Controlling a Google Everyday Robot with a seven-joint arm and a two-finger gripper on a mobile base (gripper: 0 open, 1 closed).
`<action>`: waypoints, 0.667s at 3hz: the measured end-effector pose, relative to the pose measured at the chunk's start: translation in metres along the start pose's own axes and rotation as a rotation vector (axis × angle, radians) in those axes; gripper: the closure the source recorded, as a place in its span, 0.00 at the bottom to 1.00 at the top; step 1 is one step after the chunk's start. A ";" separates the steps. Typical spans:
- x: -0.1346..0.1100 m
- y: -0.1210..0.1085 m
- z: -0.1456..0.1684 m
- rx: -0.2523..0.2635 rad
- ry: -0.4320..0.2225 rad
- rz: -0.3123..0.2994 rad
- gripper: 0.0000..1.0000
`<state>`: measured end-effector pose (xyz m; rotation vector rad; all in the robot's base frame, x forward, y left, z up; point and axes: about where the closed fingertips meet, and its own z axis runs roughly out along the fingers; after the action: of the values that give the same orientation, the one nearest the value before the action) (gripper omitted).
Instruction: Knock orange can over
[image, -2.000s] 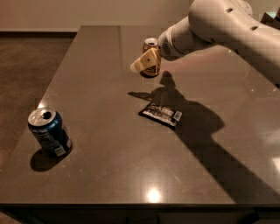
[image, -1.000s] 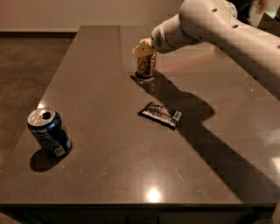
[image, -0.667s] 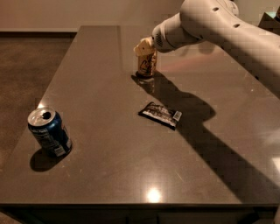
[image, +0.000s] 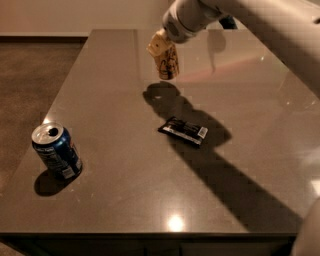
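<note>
The dark table (image: 110, 170) fills the view, and the white arm (image: 260, 25) enters from the upper right, casting a long shadow across the surface. The blue can (image: 56, 151) stands upright near the front-left edge, and the flat black wrapper (image: 184, 130) lies near the centre, well apart from it. At the far middle, the gripper (image: 161, 50) is closed around the top of the orange can (image: 169, 65), which hangs slightly tilted, clear of the table, above its own shadow (image: 162, 92).
</note>
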<state>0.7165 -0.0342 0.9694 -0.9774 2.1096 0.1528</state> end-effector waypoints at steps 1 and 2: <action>-0.017 0.010 -0.002 -0.004 0.111 -0.137 1.00; 0.004 0.021 0.009 -0.071 0.329 -0.275 0.98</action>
<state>0.7058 -0.0189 0.9560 -1.4028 2.2444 -0.0776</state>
